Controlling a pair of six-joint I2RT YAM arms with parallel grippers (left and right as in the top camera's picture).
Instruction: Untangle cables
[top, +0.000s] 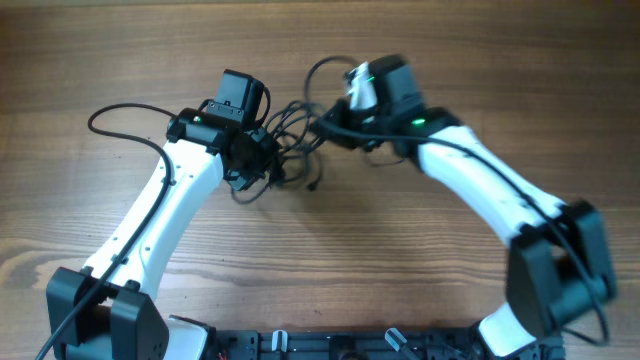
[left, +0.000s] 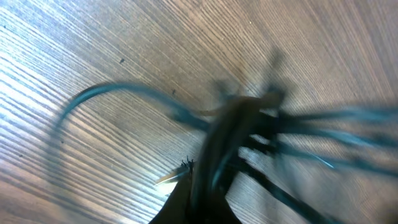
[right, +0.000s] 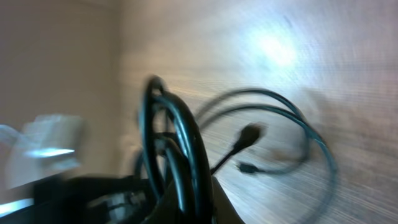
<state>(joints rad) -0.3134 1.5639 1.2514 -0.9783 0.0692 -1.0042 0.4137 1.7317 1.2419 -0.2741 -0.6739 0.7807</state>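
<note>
Above the wood-grain table hang the cables, a loose black knot bunched near the far middle and strung between the two grippers. In the right wrist view, loops of cord stand close to the lens, and a small plug shows free beyond them. On one side of the knot the left gripper looks pinched shut on the cords, and the right gripper does the same on the other (both wrist views are blurred, so which strand each holds is unclear). To do this well, I judge they should draw apart slowly and low over the wood, easing the free plug out through its loop rather than pulling the knot tighter.
</note>
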